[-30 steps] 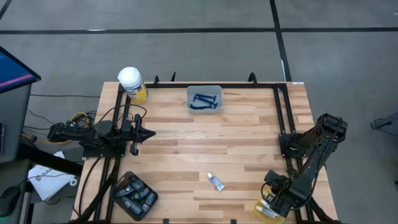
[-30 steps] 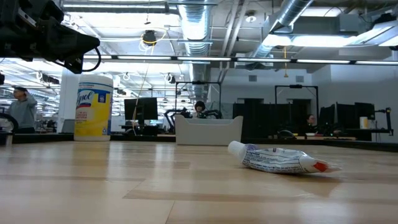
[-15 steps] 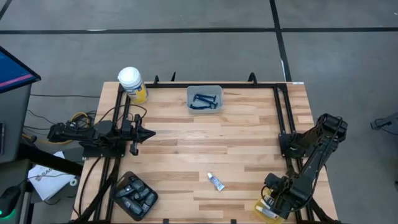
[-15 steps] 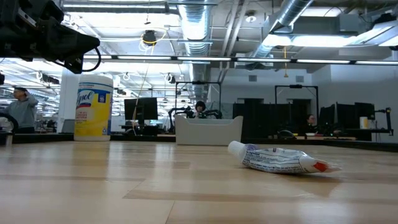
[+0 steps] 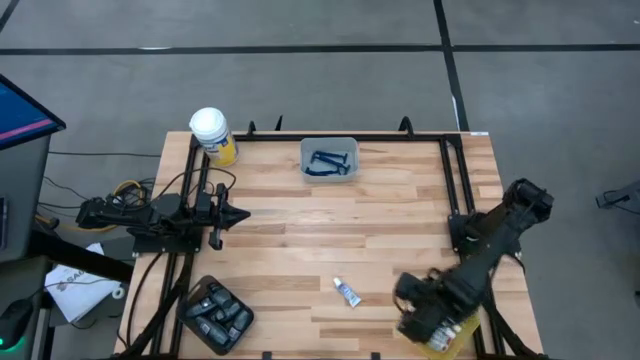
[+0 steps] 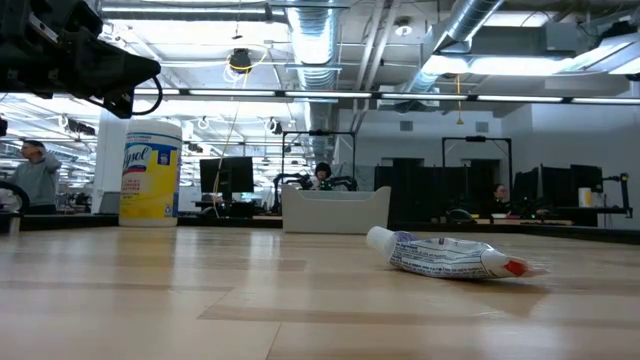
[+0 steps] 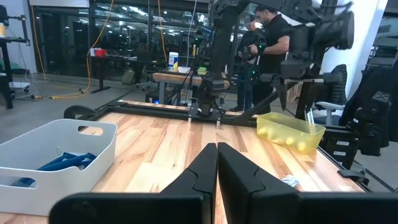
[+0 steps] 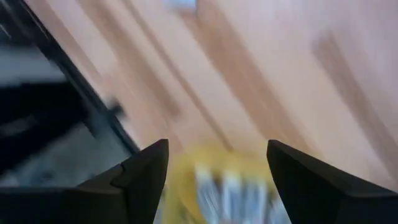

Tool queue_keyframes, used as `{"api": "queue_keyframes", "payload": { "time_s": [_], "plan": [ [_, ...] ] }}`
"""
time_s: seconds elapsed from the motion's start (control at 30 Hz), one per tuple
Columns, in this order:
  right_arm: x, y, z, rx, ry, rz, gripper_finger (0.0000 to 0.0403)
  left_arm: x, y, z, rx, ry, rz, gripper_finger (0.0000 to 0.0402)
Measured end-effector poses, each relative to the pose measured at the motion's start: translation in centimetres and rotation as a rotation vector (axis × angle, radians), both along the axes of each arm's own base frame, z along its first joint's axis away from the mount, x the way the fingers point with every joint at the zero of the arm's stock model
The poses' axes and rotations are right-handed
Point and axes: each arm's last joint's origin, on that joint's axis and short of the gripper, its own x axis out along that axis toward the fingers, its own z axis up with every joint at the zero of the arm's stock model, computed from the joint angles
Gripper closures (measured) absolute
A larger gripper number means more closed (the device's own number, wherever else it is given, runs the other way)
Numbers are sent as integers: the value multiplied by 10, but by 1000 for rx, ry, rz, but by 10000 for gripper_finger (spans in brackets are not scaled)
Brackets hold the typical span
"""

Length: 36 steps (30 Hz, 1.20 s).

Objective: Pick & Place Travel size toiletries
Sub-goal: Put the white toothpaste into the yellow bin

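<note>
Toothpaste-style white tube (image 5: 347,292) lay flat on the wooden desk (image 5: 330,225) at about five o'clock from the desk's centre, apart from everything else; in the low view the same tube (image 6: 452,255) rested on its side, its cap pointing toward the white bin. Blue razors (image 5: 330,162) sat inside the white bin (image 5: 329,145) at twelve o'clock, against the far rail. A black tray (image 5: 214,313) of dark grey oval pieces stood at the desk's seven o'clock corner. A yellow bin (image 5: 441,338) holding more white tubes sat at the five o'clock corner.

The right end effector (image 5: 420,318) hung over that yellow bin, at three o'clock from the loose tube and near it. Its fingers (image 8: 146,180) stood wide apart with nothing between them, and the right wrist view looked down past them onto the yellow bin (image 8: 230,186).

The left end effector (image 5: 222,217) waited at nine o'clock over the desk's edge, its fingers (image 7: 202,171) pressed together and empty.

A yellow jar with a white lid (image 5: 213,134) stood at the eleven o'clock corner.
</note>
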Motion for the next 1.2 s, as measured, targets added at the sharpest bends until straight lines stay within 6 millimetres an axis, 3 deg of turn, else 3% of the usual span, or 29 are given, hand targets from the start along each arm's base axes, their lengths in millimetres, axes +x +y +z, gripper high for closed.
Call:
{"api": "queue_keyframes", "payload": {
  "time_s": [0.17,0.37,0.5,0.73,0.97,1.2],
  "plan": [
    [46,-28,-4,-13,-130,-58,138,0,0,0,0,0,0,394],
    [104,-55,-38,3,-187,-44,138,0,0,0,0,0,0,394],
    [131,-71,-62,32,-154,-93,138,0,0,0,0,0,0,394],
    [169,-81,-79,18,-143,-48,138,0,0,0,1,5,0,394],
    [187,-76,-103,-23,-53,-12,138,0,0,0,0,5,0,394],
    [189,-79,-114,-45,-7,5,148,0,0,0,0,0,0,394]
  ]
}}
